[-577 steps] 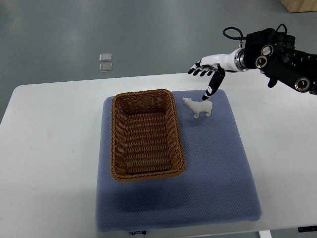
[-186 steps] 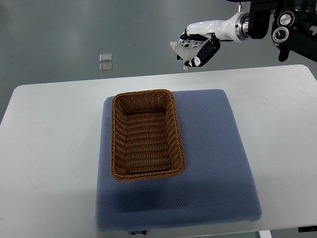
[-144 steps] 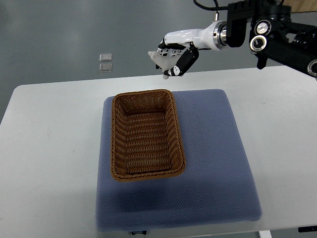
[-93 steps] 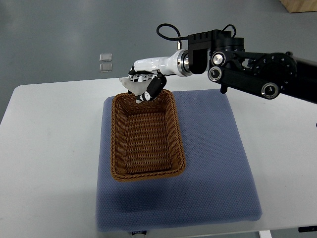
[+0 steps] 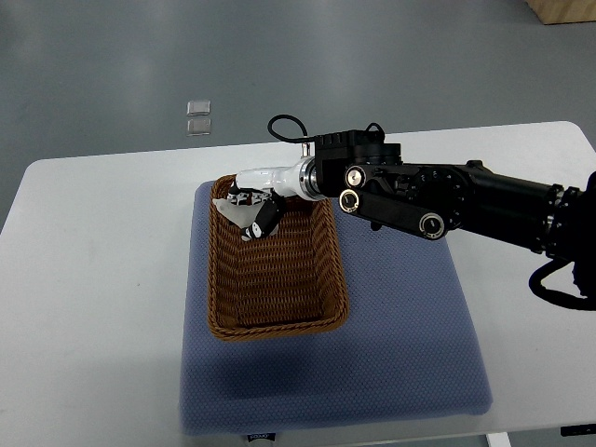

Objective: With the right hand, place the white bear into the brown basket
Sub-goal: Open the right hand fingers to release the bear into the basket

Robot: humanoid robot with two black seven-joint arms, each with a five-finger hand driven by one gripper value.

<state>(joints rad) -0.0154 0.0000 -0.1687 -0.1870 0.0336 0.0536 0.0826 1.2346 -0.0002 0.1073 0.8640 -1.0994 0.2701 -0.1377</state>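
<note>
Right hand (image 5: 251, 207) reaches in from the right edge, fingers (image 5: 264, 220) curled around the white bear (image 5: 240, 212). Bear is only partly visible in the grip; its long axis can't be read. Hand and bear sit over the far-left corner of the brown basket (image 5: 279, 307), apparently at or just inside the rim. Key relation: open basket floor lies directly below and toward the near side of the fingers, so release looks like a short drop or a small nudge inward. Basket rests on the blue mat (image 5: 410, 345) on the bench (image 5: 93, 279). Left arm isn't visible.
</note>
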